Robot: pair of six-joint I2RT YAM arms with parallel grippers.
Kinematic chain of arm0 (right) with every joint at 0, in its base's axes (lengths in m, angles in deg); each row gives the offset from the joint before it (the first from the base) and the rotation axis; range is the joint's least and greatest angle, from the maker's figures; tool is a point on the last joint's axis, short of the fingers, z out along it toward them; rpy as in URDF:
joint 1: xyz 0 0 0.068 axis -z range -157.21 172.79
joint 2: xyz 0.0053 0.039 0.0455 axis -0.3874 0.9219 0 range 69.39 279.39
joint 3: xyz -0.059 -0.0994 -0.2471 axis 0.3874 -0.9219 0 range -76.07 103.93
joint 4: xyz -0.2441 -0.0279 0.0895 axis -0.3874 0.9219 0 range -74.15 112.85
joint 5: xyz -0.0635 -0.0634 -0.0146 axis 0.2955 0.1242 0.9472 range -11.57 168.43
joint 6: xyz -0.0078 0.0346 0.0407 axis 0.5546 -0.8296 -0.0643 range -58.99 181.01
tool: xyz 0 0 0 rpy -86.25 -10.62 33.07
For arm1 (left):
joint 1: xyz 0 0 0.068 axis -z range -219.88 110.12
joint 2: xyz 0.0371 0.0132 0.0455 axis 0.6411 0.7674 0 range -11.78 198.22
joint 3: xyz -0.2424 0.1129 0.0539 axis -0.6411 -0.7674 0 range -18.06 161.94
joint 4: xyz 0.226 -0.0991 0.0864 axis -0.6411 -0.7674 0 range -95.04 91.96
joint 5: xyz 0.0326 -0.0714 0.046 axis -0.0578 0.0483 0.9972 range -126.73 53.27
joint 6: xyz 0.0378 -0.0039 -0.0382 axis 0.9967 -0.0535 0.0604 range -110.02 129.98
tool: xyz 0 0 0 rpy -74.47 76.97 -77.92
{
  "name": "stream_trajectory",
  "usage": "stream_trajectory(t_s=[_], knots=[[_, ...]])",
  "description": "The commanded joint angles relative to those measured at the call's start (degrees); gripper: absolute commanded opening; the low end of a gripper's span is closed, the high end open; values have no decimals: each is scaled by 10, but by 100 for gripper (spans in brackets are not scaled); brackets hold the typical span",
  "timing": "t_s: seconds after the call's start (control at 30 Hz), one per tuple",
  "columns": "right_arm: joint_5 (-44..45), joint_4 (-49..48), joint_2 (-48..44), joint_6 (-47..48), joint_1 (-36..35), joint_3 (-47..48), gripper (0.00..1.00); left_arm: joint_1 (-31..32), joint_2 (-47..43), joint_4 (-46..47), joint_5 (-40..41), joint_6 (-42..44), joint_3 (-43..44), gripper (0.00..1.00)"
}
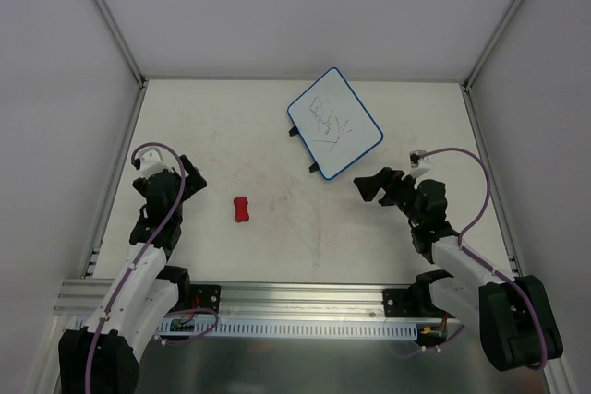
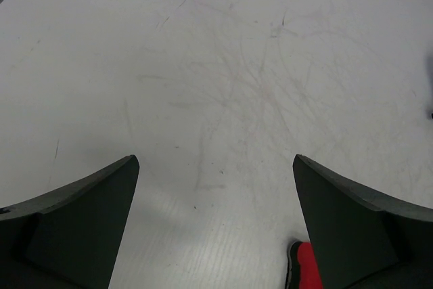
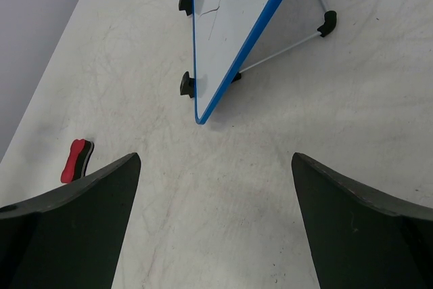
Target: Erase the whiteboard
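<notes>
Desk [image 1: 231,117] white and scuffed; the whiteboard [image 1: 334,124], blue-rimmed with dark scribbles on its face, stands propped on black feet on the far part of the desk, right of middle. Right hand [image 3: 215,157] near the whiteboard's near corner, not touching, fingers spread and empty; left hand [image 2: 216,159] well left of the whiteboard, fingers likewise spread and empty. Small red eraser [image 1: 242,209] lies flat on the desk, left of the whiteboard and nearer the arm bases, between the whiteboard and the left hand.
</notes>
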Motion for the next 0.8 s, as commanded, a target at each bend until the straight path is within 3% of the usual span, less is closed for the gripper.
stream_trajectory(t_s=[0.0,0.17,0.33,0.63,0.77], knots=[[-3,-49,-2,3,-3,16,99,-3,16,6,-24,-8,20,99],[11,-269,72,-72,-2,-34,99,-3,61,5,-22,-5,37,99],[-65,-302,182,-114,11,4,99,-3,65,7,-34,-2,35,99],[-43,-335,227,-82,20,24,99,-3,30,5,-52,-17,17,99],[-65,-388,298,-94,25,51,99,-3,48,5,-56,-28,20,99]])
